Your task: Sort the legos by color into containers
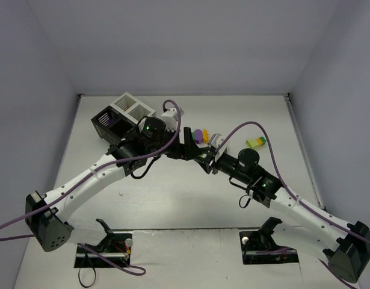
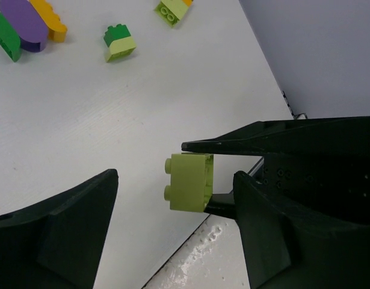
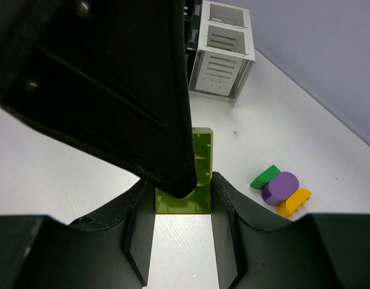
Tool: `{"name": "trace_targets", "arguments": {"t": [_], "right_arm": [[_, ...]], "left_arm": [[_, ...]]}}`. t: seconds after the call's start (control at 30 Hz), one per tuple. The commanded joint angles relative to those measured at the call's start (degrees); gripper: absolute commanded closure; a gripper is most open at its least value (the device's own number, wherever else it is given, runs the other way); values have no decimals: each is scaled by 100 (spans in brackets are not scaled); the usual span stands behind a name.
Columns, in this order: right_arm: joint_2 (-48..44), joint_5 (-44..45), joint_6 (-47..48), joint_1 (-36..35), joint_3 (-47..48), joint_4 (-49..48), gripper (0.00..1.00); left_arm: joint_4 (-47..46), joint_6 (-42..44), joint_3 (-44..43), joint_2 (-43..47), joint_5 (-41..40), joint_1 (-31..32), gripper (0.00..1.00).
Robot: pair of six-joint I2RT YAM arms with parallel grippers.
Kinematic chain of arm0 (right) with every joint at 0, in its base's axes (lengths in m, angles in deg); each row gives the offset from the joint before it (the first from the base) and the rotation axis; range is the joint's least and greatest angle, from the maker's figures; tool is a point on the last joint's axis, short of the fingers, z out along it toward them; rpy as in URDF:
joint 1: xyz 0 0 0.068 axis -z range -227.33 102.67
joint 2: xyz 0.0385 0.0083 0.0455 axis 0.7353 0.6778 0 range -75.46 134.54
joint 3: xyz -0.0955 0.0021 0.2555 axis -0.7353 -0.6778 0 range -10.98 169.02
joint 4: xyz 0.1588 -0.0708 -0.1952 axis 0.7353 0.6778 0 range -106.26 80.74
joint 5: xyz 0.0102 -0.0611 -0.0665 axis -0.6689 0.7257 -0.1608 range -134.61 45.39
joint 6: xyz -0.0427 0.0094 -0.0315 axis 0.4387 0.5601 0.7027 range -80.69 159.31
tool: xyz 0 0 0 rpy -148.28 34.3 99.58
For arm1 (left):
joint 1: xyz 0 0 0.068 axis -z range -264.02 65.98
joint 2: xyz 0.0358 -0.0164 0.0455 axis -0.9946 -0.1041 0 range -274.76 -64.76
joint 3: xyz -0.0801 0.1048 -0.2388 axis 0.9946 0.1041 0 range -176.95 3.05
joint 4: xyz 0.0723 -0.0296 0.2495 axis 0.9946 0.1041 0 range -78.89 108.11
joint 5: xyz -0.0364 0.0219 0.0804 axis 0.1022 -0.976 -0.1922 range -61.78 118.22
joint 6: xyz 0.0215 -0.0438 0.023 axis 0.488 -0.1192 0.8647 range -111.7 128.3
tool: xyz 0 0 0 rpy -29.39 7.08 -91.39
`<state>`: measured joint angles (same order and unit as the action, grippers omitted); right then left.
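So we counted about nine legos in sight. One lime brick [image 2: 188,180] was pinched tight between the fingers of the right gripper [image 3: 182,191], out over the middle of the table [image 1: 172,198] and not in any bin. A snug cluster of three sat on the surface: a dark green piece [image 2: 5,36], a purple piece [image 2: 22,19] and an orange-yellow piece [image 2: 50,23]. There was also a green-on-lime stack [image 2: 118,43], plus a lime, orange and green group further out. The left gripper [image 2: 175,177] was spread wide around that same held brick, gripping nothing. The containers [image 1: 127,111] were four joined slatted bins, two white bins [image 1: 132,107] and two black bins [image 1: 107,123], at the far left. There were two arms, with purple cables [image 1: 254,123] draped over both. The table was plain white, boxed in by pale lilac-grey walls [image 1: 185,48].
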<state>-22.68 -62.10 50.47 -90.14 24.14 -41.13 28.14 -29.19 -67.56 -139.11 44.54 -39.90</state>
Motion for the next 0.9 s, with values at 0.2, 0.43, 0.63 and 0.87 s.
{"name": "trace_targets", "arguments": {"t": [0.2,0.43,0.63,0.87], "right_arm": [[-57,-149,-52,-26,-66,-774,100],[145,192,-175,-26,-66,-705,56],[549,799,-439,18,-31,-608,38],[892,1897,-966,106,-66,-607,36]], "left_arm": [[-491,146,-234,-80,-287,53,64],[-316,339,-242,-10,-611,36,91],[501,761,-620,-71,-1570,-410,91],[608,1094,-1041,-387,-1648,-2108,91]]}}
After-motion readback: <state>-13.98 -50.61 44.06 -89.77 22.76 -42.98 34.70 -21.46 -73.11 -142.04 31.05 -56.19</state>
